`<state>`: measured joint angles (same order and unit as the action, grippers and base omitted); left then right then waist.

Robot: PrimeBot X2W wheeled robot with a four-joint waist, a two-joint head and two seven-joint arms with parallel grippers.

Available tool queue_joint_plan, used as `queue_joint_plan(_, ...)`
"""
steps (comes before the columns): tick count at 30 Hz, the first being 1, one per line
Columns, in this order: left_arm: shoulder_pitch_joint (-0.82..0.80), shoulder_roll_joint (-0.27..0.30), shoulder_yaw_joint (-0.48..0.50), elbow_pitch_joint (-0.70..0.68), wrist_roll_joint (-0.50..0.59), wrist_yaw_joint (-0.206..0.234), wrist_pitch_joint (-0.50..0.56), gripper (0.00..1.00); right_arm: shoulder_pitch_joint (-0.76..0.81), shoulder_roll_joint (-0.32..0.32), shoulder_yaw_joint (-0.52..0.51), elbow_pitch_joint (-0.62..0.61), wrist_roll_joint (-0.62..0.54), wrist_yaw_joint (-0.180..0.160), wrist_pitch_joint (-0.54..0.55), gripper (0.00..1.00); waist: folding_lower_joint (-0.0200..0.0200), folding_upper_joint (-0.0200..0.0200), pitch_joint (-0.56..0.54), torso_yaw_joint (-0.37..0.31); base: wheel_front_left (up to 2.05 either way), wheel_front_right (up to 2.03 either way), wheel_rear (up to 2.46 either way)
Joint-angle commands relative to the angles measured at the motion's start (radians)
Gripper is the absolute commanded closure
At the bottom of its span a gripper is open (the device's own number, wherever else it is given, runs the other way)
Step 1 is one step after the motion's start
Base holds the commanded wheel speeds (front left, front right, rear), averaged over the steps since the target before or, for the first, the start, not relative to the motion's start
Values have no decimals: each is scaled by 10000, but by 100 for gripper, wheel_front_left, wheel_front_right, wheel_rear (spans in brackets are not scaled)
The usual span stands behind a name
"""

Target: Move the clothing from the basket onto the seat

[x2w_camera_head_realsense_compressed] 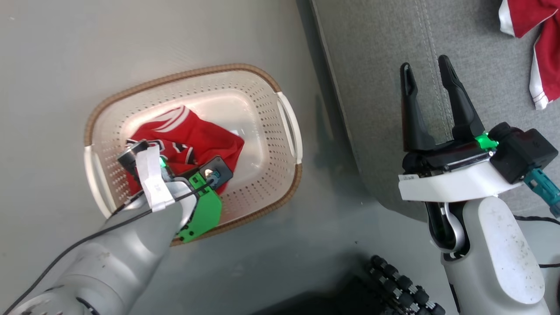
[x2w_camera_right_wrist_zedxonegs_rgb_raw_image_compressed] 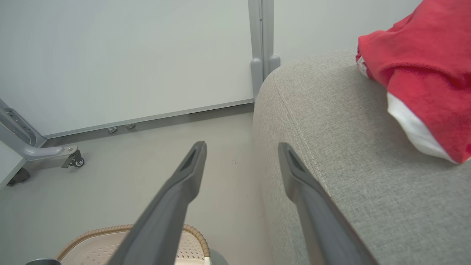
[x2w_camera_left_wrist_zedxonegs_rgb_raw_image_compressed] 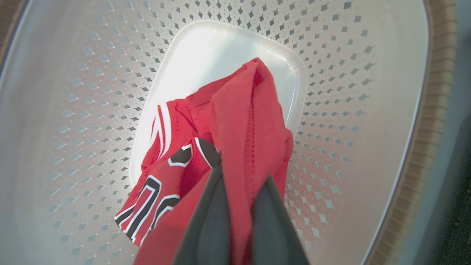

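Note:
A red garment [x2w_camera_head_realsense_compressed: 197, 135] with white stripes and dark lettering lies in the cream perforated basket [x2w_camera_head_realsense_compressed: 262, 76] on the floor. My left arm reaches down into the basket. In the left wrist view my left gripper [x2w_camera_left_wrist_zedxonegs_rgb_raw_image_compressed: 243, 173] is shut on a fold of that red clothing [x2w_camera_left_wrist_zedxonegs_rgb_raw_image_compressed: 243, 110], above the basket's pale bottom. My right gripper [x2w_camera_head_realsense_compressed: 425, 64] hovers open and holds nothing over the left side of the grey seat [x2w_camera_head_realsense_compressed: 380, 43]. Another red-and-white garment [x2w_camera_head_realsense_compressed: 538, 43] lies on the seat at the far right, and the right wrist view shows that garment [x2w_camera_right_wrist_zedxonegs_rgb_raw_image_compressed: 423, 73] on the cushion [x2w_camera_right_wrist_zedxonegs_rgb_raw_image_compressed: 349, 165].
Grey floor surrounds the basket, and a strip of it separates the basket from the seat. A white wall panel with a grey post [x2w_camera_right_wrist_zedxonegs_rgb_raw_image_compressed: 262, 36] stands beyond, with a castor-footed frame leg [x2w_camera_right_wrist_zedxonegs_rgb_raw_image_compressed: 40, 152] at the left. My base's black rollers [x2w_camera_head_realsense_compressed: 402, 284] show at the bottom.

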<state>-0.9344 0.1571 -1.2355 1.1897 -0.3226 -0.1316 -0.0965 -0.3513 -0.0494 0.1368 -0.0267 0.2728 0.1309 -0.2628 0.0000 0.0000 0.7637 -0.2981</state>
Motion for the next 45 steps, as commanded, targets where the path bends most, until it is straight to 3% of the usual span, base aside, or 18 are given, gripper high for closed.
queue_joint_plan(1,153,-203,95,-82,-185,22,-250,100,222,-21,-111,46,-177,-3,-28,0,0,0,-926,692,0,0,0)
queue_joint_plan(12,878,-790,1244,-1559,-1486,337,-1577,100,1190,-25,-673,-270,-862,-3,526,0,0,0,-2771,1666,0,0,0)
queue_joint_plan(16,1197,-642,1750,-2695,-1723,622,-1694,100,1482,-25,-808,-510,-1040,-3,822,0,0,0,-3243,1961,0,0,0)
queue_joint_plan(23,2242,37,3307,-6136,-1850,1342,-1687,100,1911,-25,-912,-856,-1217,-3,1292,0,0,0,-3954,2462,0,0,0)
queue_joint_plan(31,3335,397,4833,-8998,-1324,1675,-1688,100,2267,-24,-829,-1017,-1299,-3,1655,0,0,0,-4562,2791,0,0,0)
queue_joint_plan(34,3690,348,5352,-9735,-1258,1642,-1689,100,2352,-25,-778,-984,-1294,-3,1714,0,0,0,-4828,2844,0,0,0)
queue_joint_plan(45,4917,58,6885,-11402,-1012,849,-1679,100,3047,-24,-600,-910,-1303,-3,2087,0,0,0,-6098,3025,0,0,0)
